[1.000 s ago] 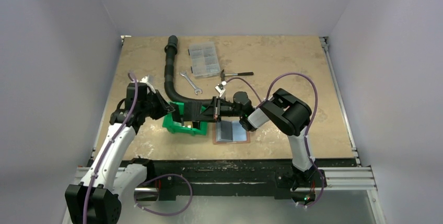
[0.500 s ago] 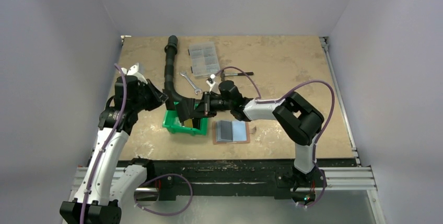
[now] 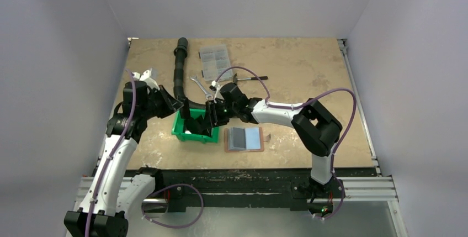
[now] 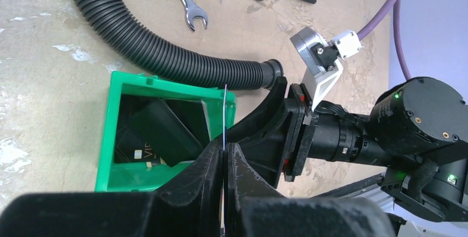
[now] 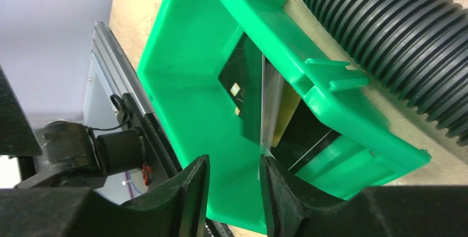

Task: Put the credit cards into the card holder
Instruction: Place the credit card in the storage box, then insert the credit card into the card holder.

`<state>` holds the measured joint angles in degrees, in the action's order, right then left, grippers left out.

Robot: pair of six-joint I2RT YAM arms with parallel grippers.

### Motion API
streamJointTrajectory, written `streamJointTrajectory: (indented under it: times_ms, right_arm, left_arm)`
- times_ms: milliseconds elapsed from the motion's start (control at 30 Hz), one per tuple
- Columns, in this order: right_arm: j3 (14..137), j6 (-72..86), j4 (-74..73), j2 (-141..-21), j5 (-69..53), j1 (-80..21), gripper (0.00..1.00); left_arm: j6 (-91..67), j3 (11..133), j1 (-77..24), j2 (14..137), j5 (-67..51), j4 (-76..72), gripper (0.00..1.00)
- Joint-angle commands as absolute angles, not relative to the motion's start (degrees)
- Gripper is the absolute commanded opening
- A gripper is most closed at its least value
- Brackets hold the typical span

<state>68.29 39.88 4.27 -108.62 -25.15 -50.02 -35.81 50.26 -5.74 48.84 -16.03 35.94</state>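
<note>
OK, my L gripper (image 4: 224, 151) is clamped on a credit card (image 4: 225, 110); R gripper (image 5: 233, 176) jaws apart over green bin (image 5: 182, 82). The card holder (image 3: 244, 138) lies open at bin's 3 o'clock. Next, I reckon: line card up w/ a pocket.

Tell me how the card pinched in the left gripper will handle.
The card shows edge-on as a thin straight line beyond the left gripper, so it is probably stiff yet springy. Being so thin, it is likely light. Only one end is pinched, so it might pivot or slip if bumped.
</note>
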Motion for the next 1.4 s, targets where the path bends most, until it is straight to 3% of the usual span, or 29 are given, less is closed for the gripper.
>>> streamJointTrajectory:
  times_ms: [0,133,300,567,633,800,1067,1367]
  right_arm:
    - [70.6,34.6,-1.0,-105.4,-23.2,-50.0,0.5]
    - [69.9,32.4,-3.4,-101.8,-21.2,-49.7,0.59]
    - [60.1,32.4,0.9,-91.0,-26.0,-44.5,0.66]
    - [39.4,47.1,36.8,-74.2,-48.0,-37.8,0.66]
    - [34.2,55.8,51.9,-71.5,-47.7,-37.8,0.67]
    - [31.7,69.3,69.0,-73.9,-44.8,-37.9,0.67]
    - [35.5,78.2,79.3,-83.1,-42.7,-38.2,0.6]
    - [35.9,78.9,80.1,-84.1,-41.9,-38.8,0.34]
  left_arm:
    - [-35.7,48.7,-5.4,47.9,-20.6,31.8,0.0]
    - [-37.5,44.7,-5.4,47.5,-26.7,25.6,0.0]
    - [-40.0,40.3,-5.4,46.1,-35.1,16.8,0.0]
    - [-65.0,24.9,-5.8,40.7,-47.9,-27.8,0.0]
    - [-70.0,22.7,-6.4,40.0,-47.2,-36.5,0.0]
    - [-73.0,21.1,-10.7,40.5,-43.2,-45.1,0.0]
    - [-73.9,20.0,-17.8,45.3,-39.0,-51.1,0.0]
    - [-72.7,19.8,-18.3,44.9,-37.1,-49.3,0.0]
